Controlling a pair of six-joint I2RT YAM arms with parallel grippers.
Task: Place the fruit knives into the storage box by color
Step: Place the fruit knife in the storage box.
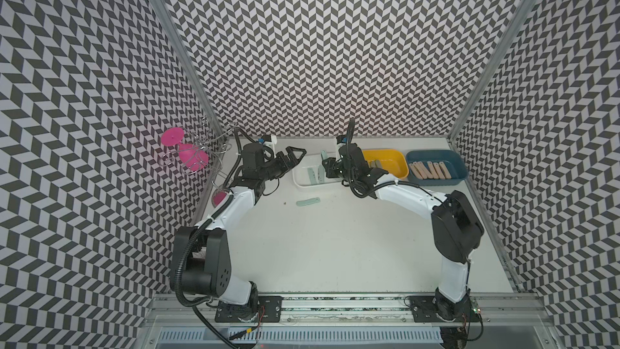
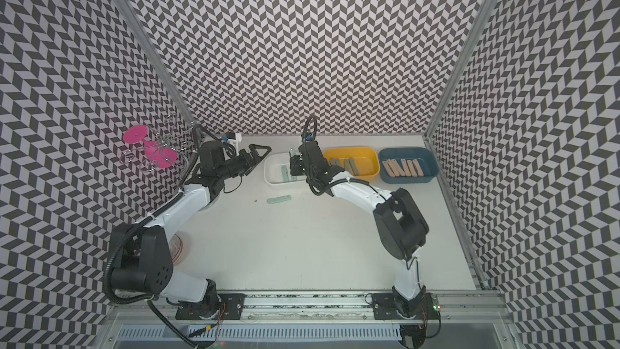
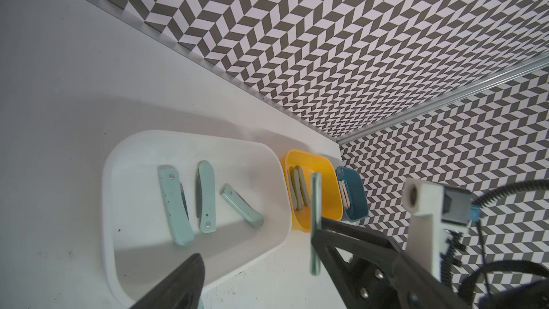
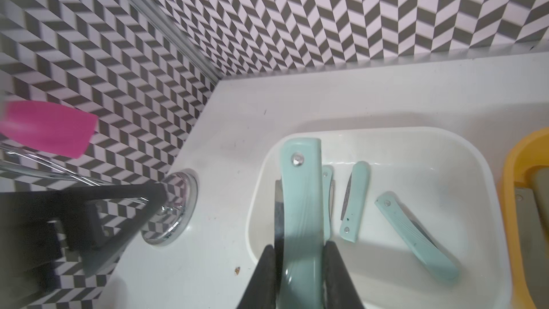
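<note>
Mint knife [image 4: 301,203] stands on end over the white box [image 4: 416,132], likely so it drops in beside three mint ones [image 4: 355,200] by colour. Right gripper [image 4: 299,246] pinches its lower end, jaws nearly closed. A loose knife [image 1: 308,201] lies on the table [image 1: 335,236] at the box's six o'clock. Left gripper [image 1: 291,157], nine o'clock, gapes, empty.

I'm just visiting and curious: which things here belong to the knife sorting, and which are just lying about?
Job: held mint knife, loose mint knife, peach knives, grey-green knives, white box, yellow box, blue box.
Lying about: pink glass, wire rack.
</note>
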